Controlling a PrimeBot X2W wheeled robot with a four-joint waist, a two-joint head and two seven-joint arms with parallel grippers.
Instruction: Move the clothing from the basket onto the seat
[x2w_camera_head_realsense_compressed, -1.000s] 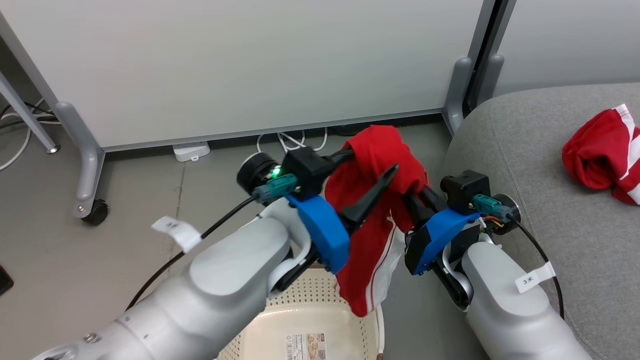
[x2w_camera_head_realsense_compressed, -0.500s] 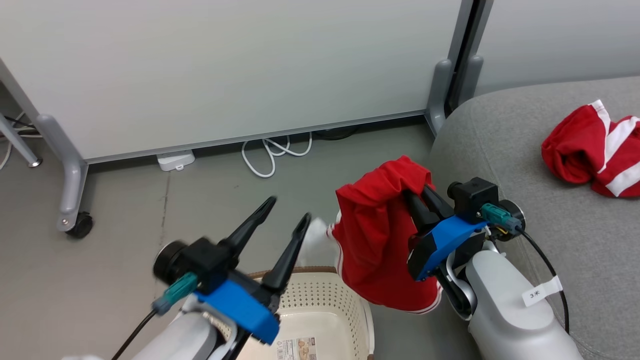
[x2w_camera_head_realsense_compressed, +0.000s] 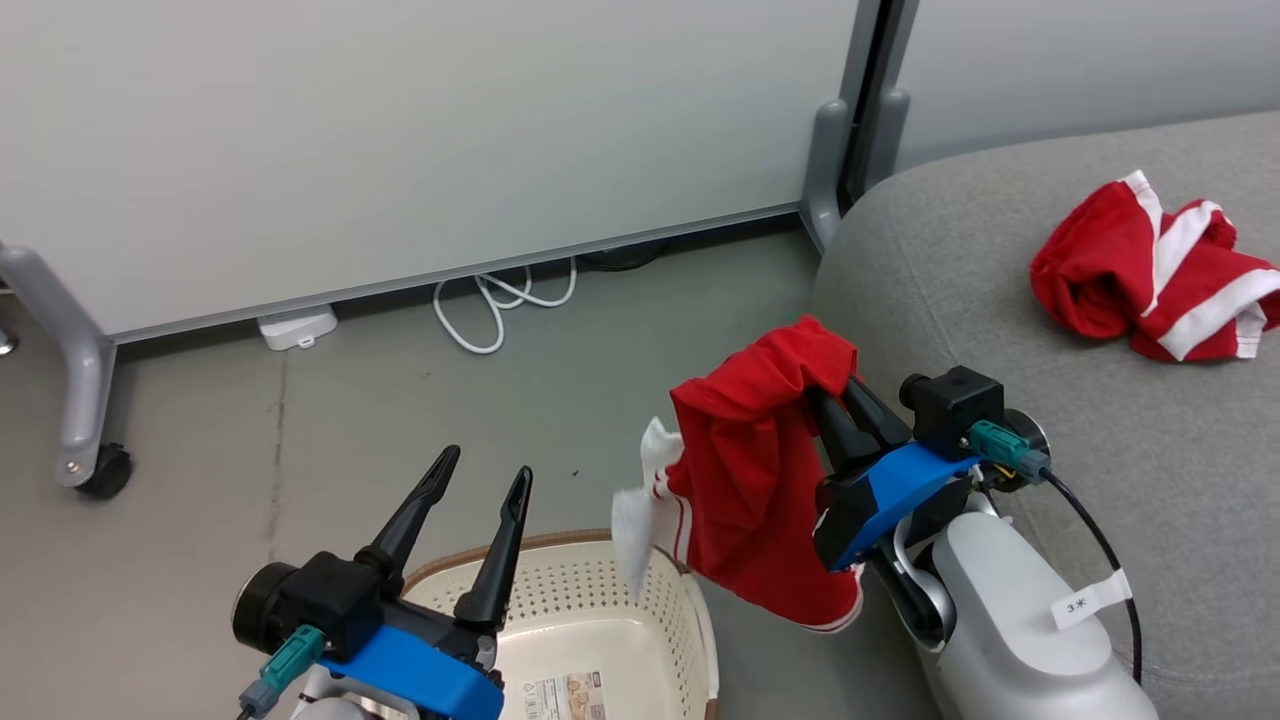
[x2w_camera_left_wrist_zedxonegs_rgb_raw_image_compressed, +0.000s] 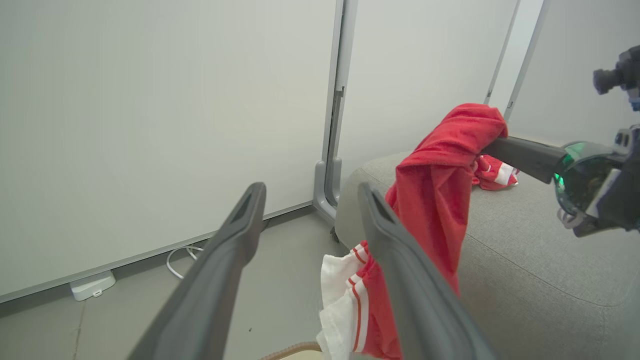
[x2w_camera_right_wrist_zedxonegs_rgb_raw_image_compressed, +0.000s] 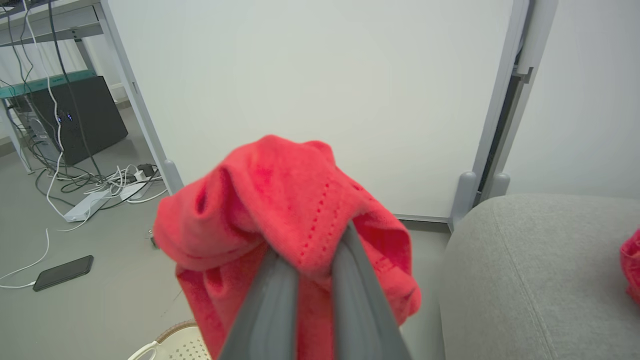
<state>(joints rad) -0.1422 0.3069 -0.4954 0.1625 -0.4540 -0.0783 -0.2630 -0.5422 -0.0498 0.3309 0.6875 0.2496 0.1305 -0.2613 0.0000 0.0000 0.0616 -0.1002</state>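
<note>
A red garment with white trim (x2w_camera_head_realsense_compressed: 760, 470) hangs in the air between the basket and the seat, and my right gripper (x2w_camera_head_realsense_compressed: 832, 385) is shut on its top fold. The same cloth drapes over the right gripper (x2w_camera_right_wrist_zedxonegs_rgb_raw_image_compressed: 312, 250) in the right wrist view and shows as the hanging red garment (x2w_camera_left_wrist_zedxonegs_rgb_raw_image_compressed: 440, 190) in the left wrist view. My left gripper (x2w_camera_head_realsense_compressed: 485, 465) stands open with nothing between its fingers, above the cream basket (x2w_camera_head_realsense_compressed: 590, 600). That basket's inside shows a bare bottom with a label. A second red garment (x2w_camera_head_realsense_compressed: 1150, 275) lies bunched on the grey seat (x2w_camera_head_realsense_compressed: 1000, 260).
White partition panels on wheeled grey feet (x2w_camera_head_realsense_compressed: 85, 400) stand behind. A white cable (x2w_camera_head_realsense_compressed: 495, 300) and a power block (x2w_camera_head_realsense_compressed: 295, 325) lie at their foot. In the right wrist view, a phone (x2w_camera_right_wrist_zedxonegs_rgb_raw_image_compressed: 62, 272) and more cables (x2w_camera_right_wrist_zedxonegs_rgb_raw_image_compressed: 100, 187) lie on the floor.
My left gripper let go of the hanging garment and drew back down to the basket, open. The garment now hangs from the right gripper alone. The camera turned toward the seat.
</note>
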